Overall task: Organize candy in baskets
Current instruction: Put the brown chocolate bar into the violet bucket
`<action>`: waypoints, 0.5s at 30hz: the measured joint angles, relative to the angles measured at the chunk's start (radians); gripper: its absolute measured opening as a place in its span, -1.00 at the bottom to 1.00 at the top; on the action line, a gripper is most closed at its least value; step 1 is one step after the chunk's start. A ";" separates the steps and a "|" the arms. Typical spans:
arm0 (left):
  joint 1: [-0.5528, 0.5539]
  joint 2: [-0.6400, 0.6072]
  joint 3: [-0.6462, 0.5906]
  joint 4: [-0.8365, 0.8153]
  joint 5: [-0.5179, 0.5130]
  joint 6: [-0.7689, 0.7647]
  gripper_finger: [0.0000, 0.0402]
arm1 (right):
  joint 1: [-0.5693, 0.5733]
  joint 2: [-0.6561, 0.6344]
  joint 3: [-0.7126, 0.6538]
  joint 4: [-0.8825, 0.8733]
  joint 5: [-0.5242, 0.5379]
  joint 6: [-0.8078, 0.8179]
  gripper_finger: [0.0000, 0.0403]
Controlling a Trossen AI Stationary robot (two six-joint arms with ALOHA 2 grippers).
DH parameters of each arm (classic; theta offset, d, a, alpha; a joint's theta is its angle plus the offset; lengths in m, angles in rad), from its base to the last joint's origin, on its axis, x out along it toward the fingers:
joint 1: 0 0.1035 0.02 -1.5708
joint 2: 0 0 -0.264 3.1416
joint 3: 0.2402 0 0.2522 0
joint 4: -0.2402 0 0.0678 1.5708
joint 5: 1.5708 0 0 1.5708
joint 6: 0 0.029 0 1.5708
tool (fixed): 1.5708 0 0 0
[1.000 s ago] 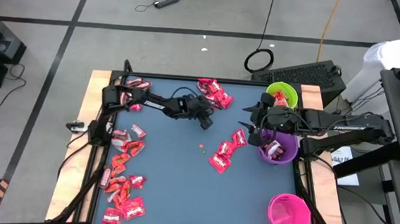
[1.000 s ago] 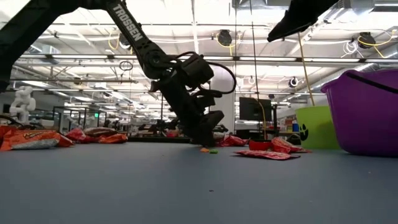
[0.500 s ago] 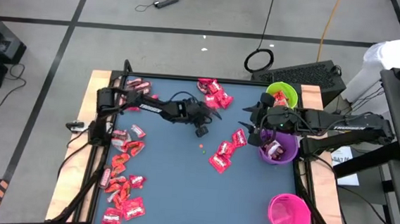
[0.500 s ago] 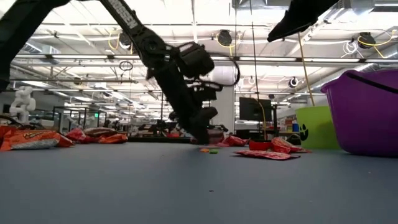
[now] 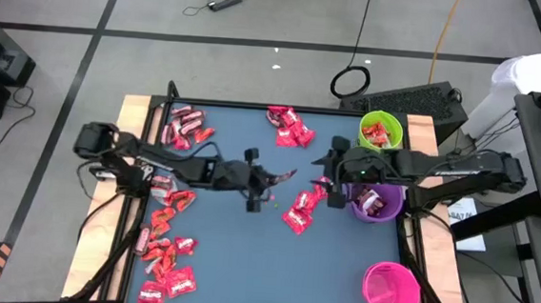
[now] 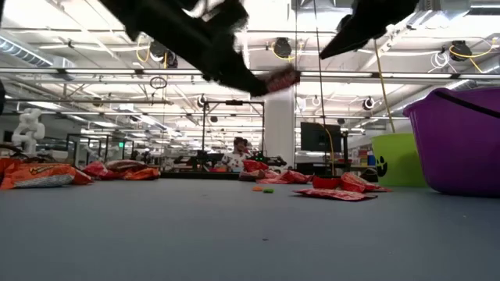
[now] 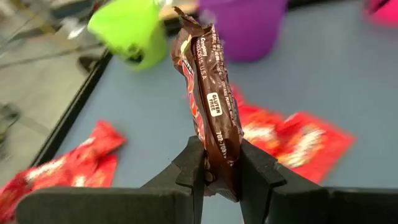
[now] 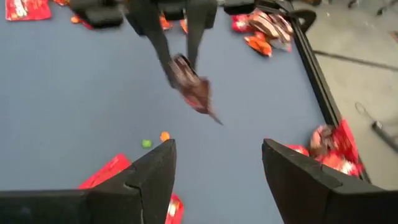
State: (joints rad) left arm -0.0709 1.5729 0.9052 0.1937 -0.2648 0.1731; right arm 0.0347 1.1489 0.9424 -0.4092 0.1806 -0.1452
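Carrying a dark maroon candy (image 7: pixel 208 106) clamped in my left gripper (image 5: pixel 270 179), I hold it above mid-table. Next I need to pass it to my right gripper. My right gripper (image 5: pixel 324 177) waits spread beside the purple basket.

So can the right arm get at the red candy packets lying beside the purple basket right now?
Probably yes. The right gripper hangs open just beside the red candy packets, next to the purple basket, and holds nothing. The left gripper, shut on a dark maroon candy, hovers nearby and might crowd it.
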 joint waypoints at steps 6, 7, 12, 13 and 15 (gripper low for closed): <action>-0.050 -0.058 -0.039 0.007 -0.004 -0.006 -0.64 | 0.030 0.118 0.000 0.214 -0.006 -0.104 0.12; -0.057 -0.061 -0.040 0.002 -0.004 -0.002 -0.64 | 0.032 0.137 0.000 0.250 -0.005 -0.116 0.12; -0.069 -0.069 -0.038 0.024 -0.056 0.010 -0.64 | 0.033 0.207 0.000 0.328 -0.113 -0.141 0.12; -0.069 -0.069 -0.038 0.024 -0.059 0.014 -0.64 | 0.033 0.217 0.000 0.333 -0.130 -0.144 0.12; -0.070 -0.069 -0.038 0.023 -0.057 0.019 -0.64 | 0.033 0.234 0.000 0.344 -0.150 -0.160 0.11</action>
State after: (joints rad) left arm -0.1410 1.5043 0.8669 0.2170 -0.3213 0.1917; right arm 0.0680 1.3831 0.9424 -0.0653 0.0304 -0.3053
